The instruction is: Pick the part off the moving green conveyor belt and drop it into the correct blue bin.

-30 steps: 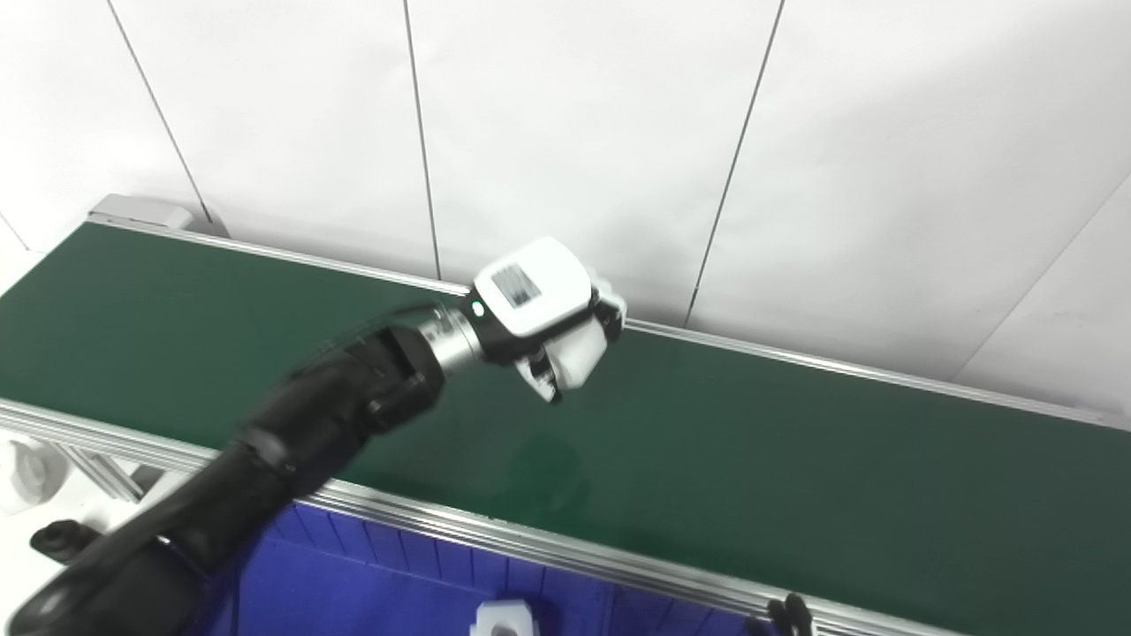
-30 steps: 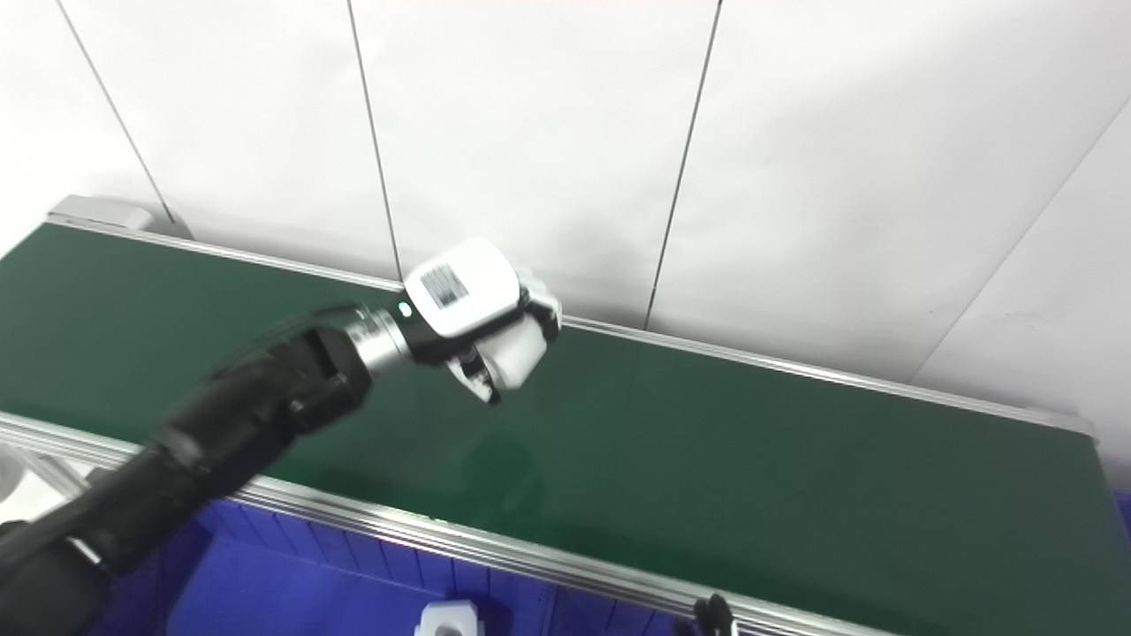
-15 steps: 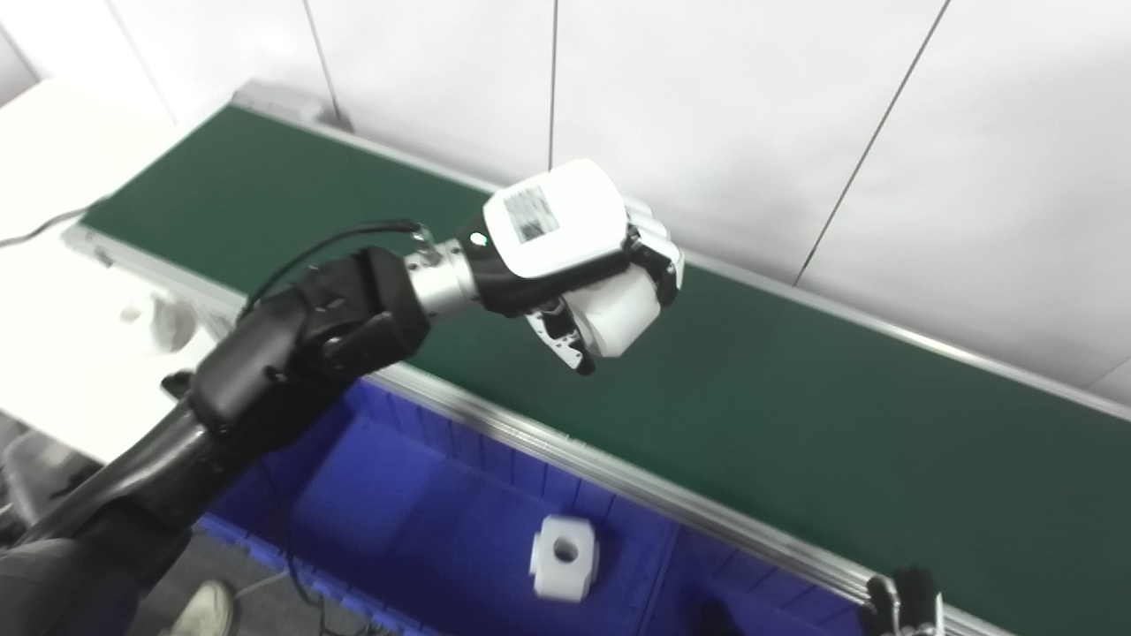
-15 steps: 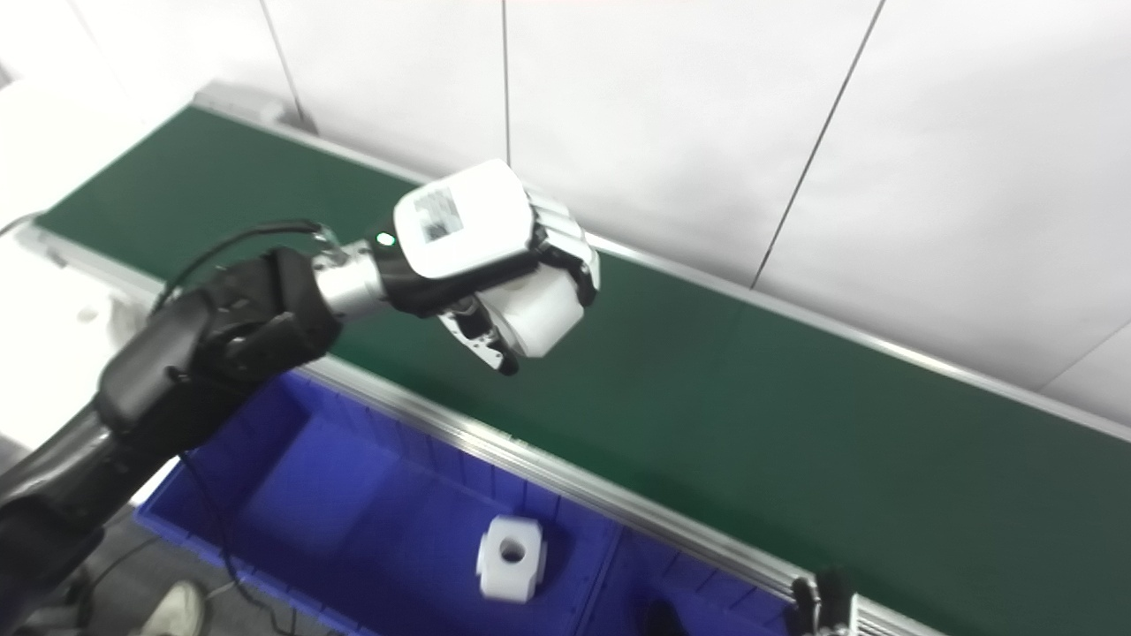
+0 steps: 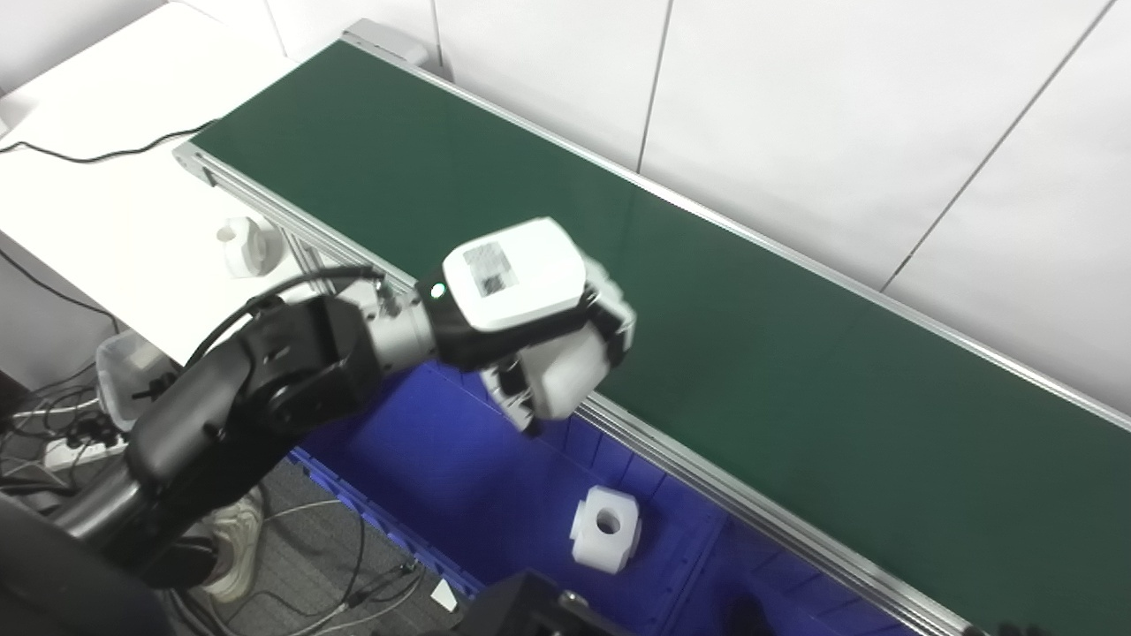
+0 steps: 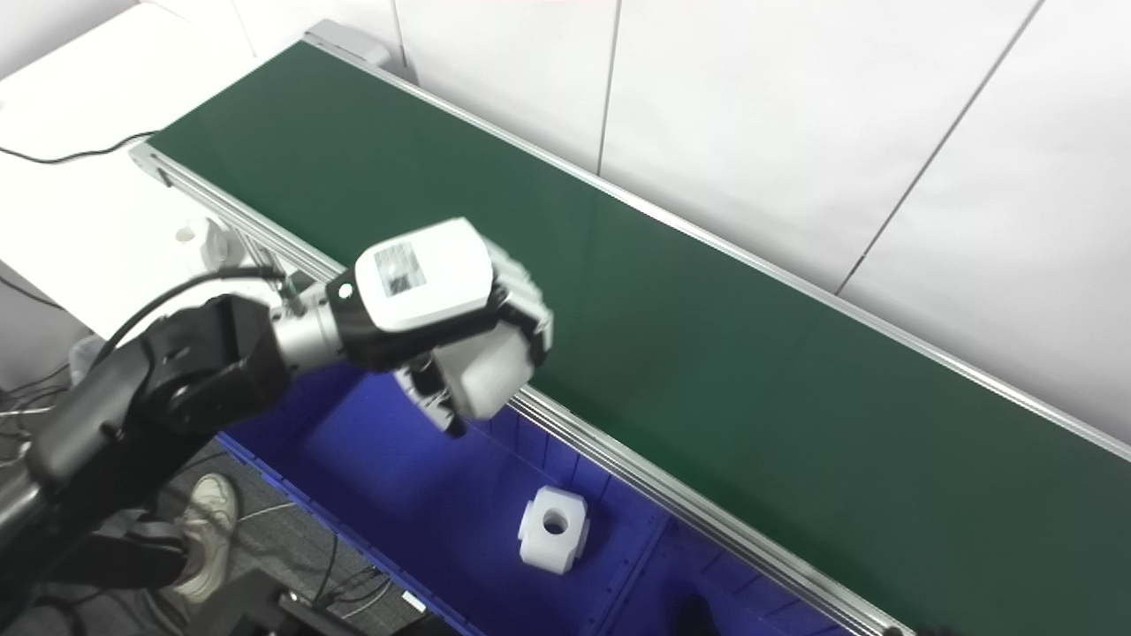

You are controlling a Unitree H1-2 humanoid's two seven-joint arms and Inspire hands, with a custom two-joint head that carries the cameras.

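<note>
My left hand is shut on a white part, which also shows in the right eye view. The hand hangs in the air over the near rail of the green conveyor belt, at the far edge of the blue bin. Another white part with a round hole lies on the floor of that bin, below and to the right of the hand. No part lies on the belt. My right hand just shows at the bottom edge, toward the right.
A divider separates the bin from a compartment further right, where a dark object lies. A white table with a black cable stands at the left, with a small white object at the belt's end. Cables lie on the floor.
The camera has tilted down and shifted, bringing the bin into view. My left hand has carried the white part from above the belt back over the near rail, at the bin's edge.
</note>
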